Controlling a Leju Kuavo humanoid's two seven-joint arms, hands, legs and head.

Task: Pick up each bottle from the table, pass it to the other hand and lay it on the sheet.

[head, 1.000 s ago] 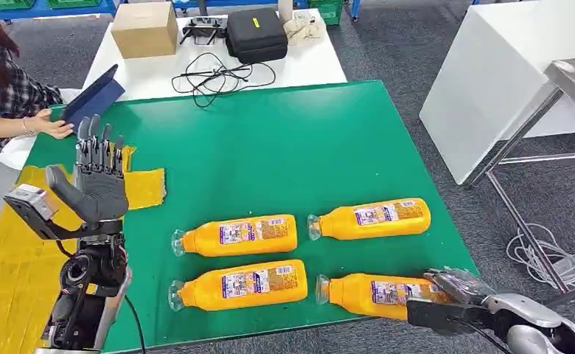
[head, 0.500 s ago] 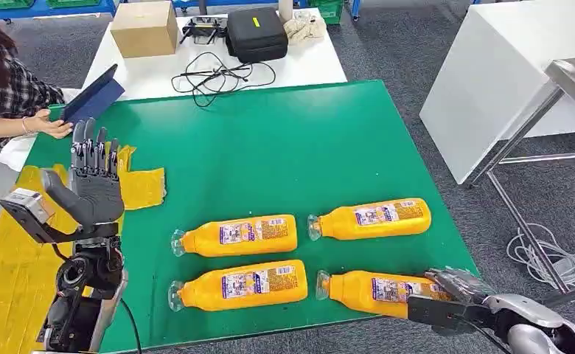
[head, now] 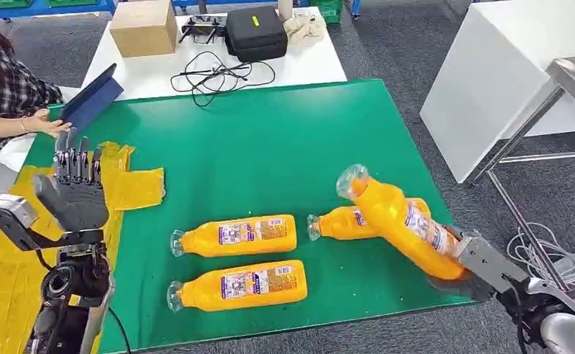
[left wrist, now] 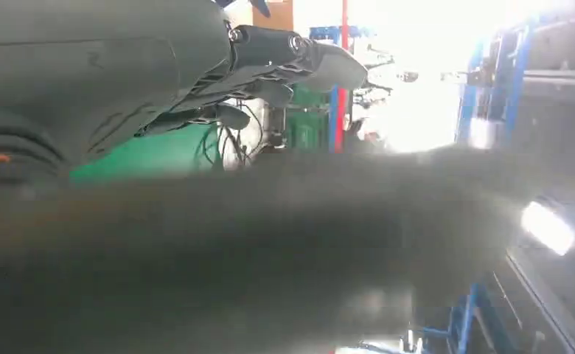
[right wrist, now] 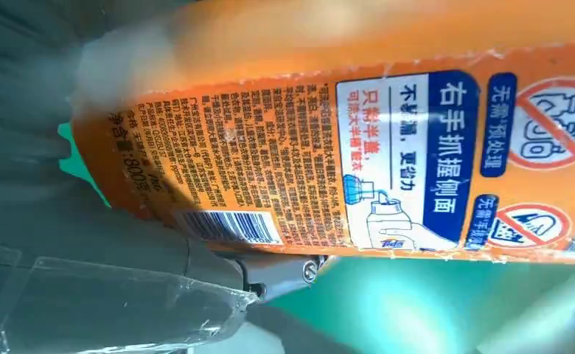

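At the far left, a person's hand [head: 52, 125] rested on a dark blue folder [head: 93, 96] at the corner of the green table [head: 270, 147]. Just in front of it, a crumpled yellow sheet [head: 133, 184] lay over the table's left edge. Above that sheet the robot's left hand [head: 74, 188] was raised upright, palm turned inward, its fingers [head: 78, 161] straight, apart and holding nothing.

Toward the middle, two orange bottles lay on their sides on the green surface, clear caps pointing left: the upper one [head: 237, 234] and the lower one [head: 240, 284], close together and parallel, each with a pale printed label on its body.

Further right, a third orange bottle [head: 343, 221] lay flat, partly hidden behind a lifted bottle [head: 402, 221]. That lifted one was gripped at its base by the robot's right hand [head: 472, 265], tilted with its clear cap up and to the left, above the table's right side. In the right wrist view, its orange body [right wrist: 343, 44] carried a label with dense small print, a barcode and blue panels, with the grey hand [right wrist: 159, 258] wrapped against it.

Behind the green table stood a white table [head: 307, 63] bearing a cardboard box [head: 144, 28], a black case [head: 256, 33] and a tangle of black cable [head: 218, 77].
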